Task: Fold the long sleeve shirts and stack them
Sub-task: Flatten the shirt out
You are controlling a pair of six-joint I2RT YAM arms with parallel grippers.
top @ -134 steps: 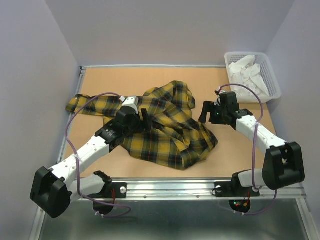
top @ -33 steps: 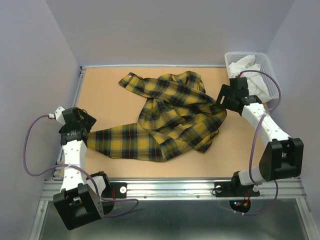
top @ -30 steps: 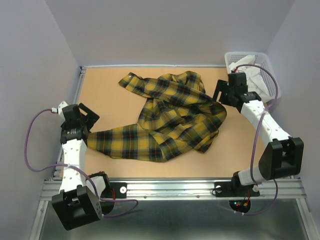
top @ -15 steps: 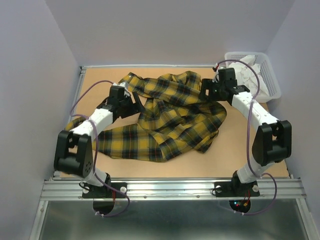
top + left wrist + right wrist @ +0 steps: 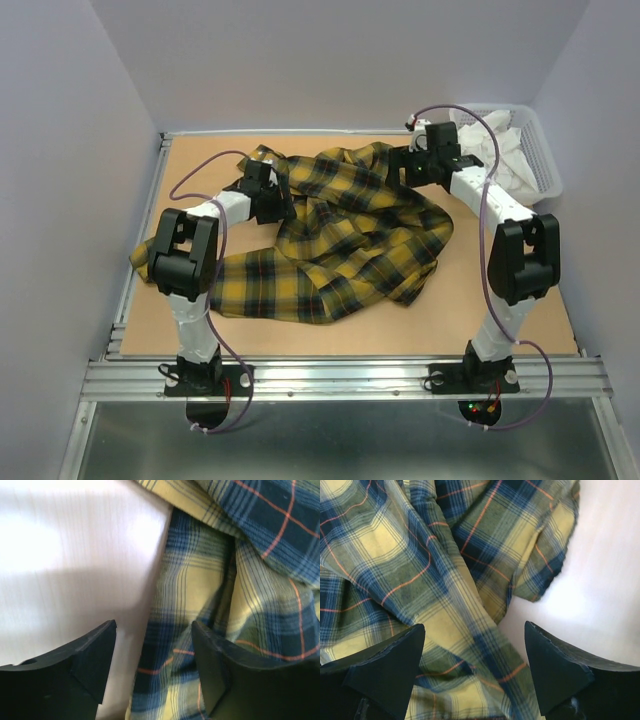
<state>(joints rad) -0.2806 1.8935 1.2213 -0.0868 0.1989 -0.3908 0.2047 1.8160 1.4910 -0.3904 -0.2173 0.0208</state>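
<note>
The left pincer (image 5: 154,630) hangs with its jaws apart and grips nothing. The edge of the plaid shirt (image 5: 340,245) lies right under the gap, with bare desk (image 5: 65,555) beneath one finger. The right pincer (image 5: 475,630) is spread wide and empty too, with rumpled folds below and between its fingers and desk just off to one side. The shirt lies crumpled between the two pincers, one sleeve trailing off on the near side of the left one.

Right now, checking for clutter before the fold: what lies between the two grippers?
Only the plaid shirt. Its rumpled far part fills the stretch from the left gripper to the right gripper, as the top view shows.
</note>
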